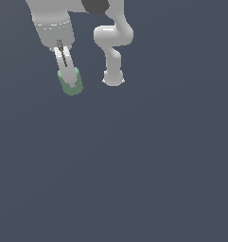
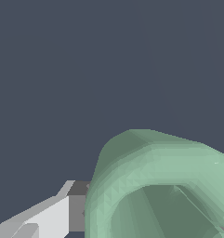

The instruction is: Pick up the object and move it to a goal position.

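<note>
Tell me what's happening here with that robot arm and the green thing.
A white Panda arm in a simulation has its tool down at a small pale green rounded piece, near the top of the exterior view on its left. The fingers sit around the piece, which fills much of the wrist view, so it looks grasped. Whether it is lifted off the dark floor can't be told, and no goal marker shows.

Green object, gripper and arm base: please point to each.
green object [image 2: 155, 186], wrist view, its pale outer wall
gripper [image 1: 72, 85], exterior view, between the fingertips
arm base [image 1: 113, 78], exterior view, its foot
</note>
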`<action>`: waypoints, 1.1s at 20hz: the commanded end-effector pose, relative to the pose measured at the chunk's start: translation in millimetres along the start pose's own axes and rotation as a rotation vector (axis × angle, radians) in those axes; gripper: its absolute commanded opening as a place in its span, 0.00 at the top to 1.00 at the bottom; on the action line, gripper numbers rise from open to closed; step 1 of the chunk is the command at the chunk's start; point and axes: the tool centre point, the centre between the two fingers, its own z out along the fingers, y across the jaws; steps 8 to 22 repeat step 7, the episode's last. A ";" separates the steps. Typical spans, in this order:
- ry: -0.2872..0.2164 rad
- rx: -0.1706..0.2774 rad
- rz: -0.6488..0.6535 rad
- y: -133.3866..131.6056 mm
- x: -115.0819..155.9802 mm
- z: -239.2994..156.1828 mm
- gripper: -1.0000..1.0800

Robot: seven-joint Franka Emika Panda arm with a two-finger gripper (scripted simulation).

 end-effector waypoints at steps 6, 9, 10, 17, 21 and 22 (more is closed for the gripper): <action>0.000 -0.001 -0.002 1.8 10.6 -14.9 1.00; 0.000 -0.001 -0.002 1.8 10.8 -15.0 1.00; 0.000 -0.001 -0.002 1.8 10.8 -15.0 1.00; 0.000 -0.001 -0.002 1.8 10.8 -15.0 1.00; 0.000 -0.001 -0.002 1.8 10.8 -15.0 1.00; 0.000 -0.001 -0.002 1.8 10.8 -15.0 1.00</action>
